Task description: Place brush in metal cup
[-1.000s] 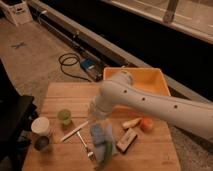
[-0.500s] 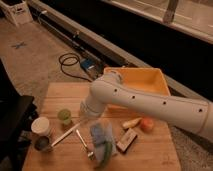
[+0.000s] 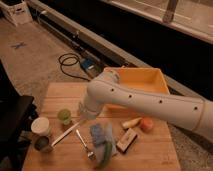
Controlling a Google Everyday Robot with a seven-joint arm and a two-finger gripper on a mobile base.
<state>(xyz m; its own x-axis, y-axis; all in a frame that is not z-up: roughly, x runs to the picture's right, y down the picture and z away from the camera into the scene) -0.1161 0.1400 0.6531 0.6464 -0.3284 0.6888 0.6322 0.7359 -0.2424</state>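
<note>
In the camera view, the long slim brush with a white handle (image 3: pixel 64 135) is seen held in the hand above the wooden bench (image 3: pixel 55 95). It runs diagonally, its lower end close to the small dull grey-brown metal cup (image 3: pixel 43 144) at the left edge. The brush is not yet in the cup.

The hand (image 3: pixel 83 115), at the end of the white arm, is held high at the upper end of the brush, just beside the light green cup (image 3: pixel 64 116). The hand is clenched.

Several risks are judged to follow. The green cup could be knocked over by the wrist during the descent. The thin handle could roll or slip out of a pinch taken far from its middle. The small metal fork (image 3: pixel 85 144) lying near the handle could be caught. The metal cup, being short, could be tipped by the long brush, and the wider white cup (image 3: pixel 40 125) behind it could be struck.

Compared with the earlier frames, the arm has been swung leftward towards the green cup. The brush has been carried along with it, and the cups appear unmoved.
</note>
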